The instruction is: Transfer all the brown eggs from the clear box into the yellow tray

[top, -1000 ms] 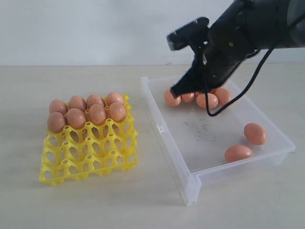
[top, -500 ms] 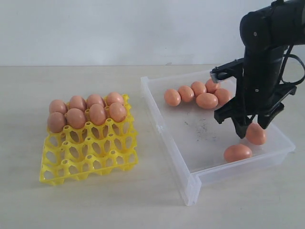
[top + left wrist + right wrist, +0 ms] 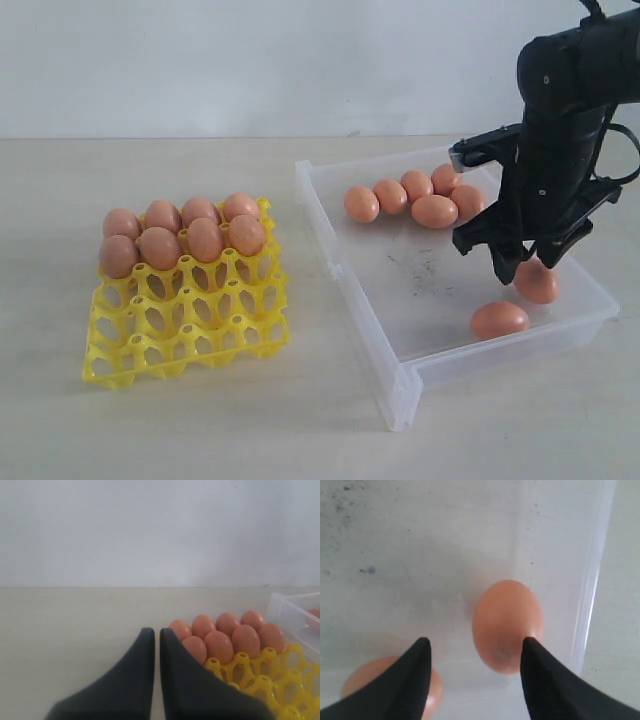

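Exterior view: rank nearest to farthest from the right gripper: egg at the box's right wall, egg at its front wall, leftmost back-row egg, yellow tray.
1. Egg at the right wall, just below the right gripper.
2. Egg at the front wall, close by.
3. Leftmost back-row egg, well left.
4. Yellow tray, far left.

right gripper (image 3: 529, 270) pointing down, fingers (image 3: 410, 680) spread apart, left gripper (image 3: 156, 631) fingers (image 3: 130, 680) nearly together

We see right gripper (image 3: 528, 270) moved from back egg row (image 3: 415, 198) to lone egg (image 3: 540, 284) at clear box (image 3: 342, 268) right wall; jaws, shut before, now apart.
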Robot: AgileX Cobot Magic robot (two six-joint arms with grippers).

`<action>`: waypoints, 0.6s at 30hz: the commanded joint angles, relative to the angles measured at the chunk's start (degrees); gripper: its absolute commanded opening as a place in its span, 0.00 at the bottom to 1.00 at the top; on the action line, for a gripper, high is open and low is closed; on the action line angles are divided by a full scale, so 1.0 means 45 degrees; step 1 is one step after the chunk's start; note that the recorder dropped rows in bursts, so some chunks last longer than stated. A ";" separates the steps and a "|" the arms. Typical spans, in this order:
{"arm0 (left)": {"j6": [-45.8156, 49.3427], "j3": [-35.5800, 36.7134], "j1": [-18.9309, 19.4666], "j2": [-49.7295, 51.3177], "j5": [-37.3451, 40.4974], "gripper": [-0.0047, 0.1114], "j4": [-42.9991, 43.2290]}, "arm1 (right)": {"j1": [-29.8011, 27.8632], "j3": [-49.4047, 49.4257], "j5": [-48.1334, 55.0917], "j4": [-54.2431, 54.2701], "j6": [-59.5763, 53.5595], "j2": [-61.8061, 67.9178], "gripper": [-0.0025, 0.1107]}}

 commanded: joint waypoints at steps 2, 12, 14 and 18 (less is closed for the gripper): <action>0.0066 0.0048 -0.0065 0.0040 -0.0169 0.07 -0.0067 | -0.0058 -0.0064 -0.0159 0.0938 0.1080 -0.0028 0.44; 0.0066 0.0048 -0.0065 0.0040 -0.0169 0.07 -0.0067 | -0.0058 -0.0064 -0.3522 0.5738 0.0939 -0.0028 0.44; 0.0066 0.0048 -0.0065 0.0040 -0.0169 0.07 -0.0067 | -0.0058 -0.0064 -0.4329 0.6103 0.0954 -0.0028 0.44; 0.0066 0.0048 -0.0065 0.0040 -0.0169 0.07 -0.0067 | -0.0058 -0.0064 -0.5000 0.6274 0.0610 -0.0028 0.44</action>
